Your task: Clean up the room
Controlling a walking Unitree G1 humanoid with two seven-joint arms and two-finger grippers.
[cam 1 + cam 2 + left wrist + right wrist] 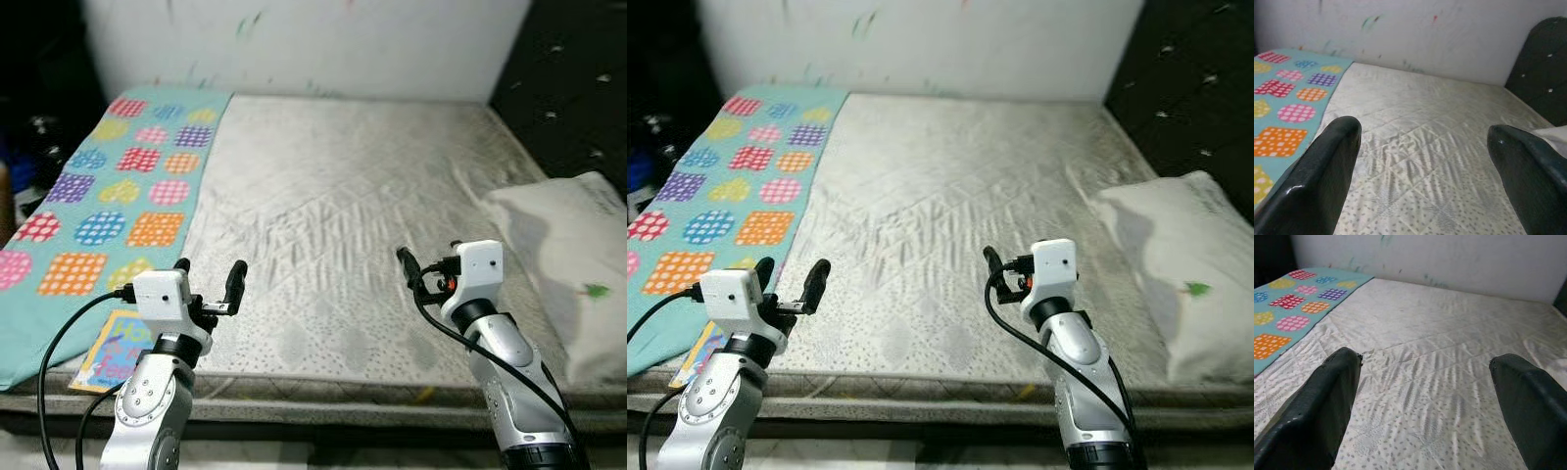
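Bare mattress [343,225], quilted grey-white, rumpled at centre.
Left gripper [209,279] and right gripper [1425,401] hover at lower frame, fingers released; teal dotted blanket [108,211] at left.

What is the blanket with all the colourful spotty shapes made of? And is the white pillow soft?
The turquoise blanket with dotted colourful patches looks like thin woven or fleece cloth: matte, lying flat and draping over the mattress edge. The white pillow looks like cotton cloth over soft stuffing: puffy, creased and sagging. The grey quilted mattress seems to have a slightly shiny stitched fabric cover.
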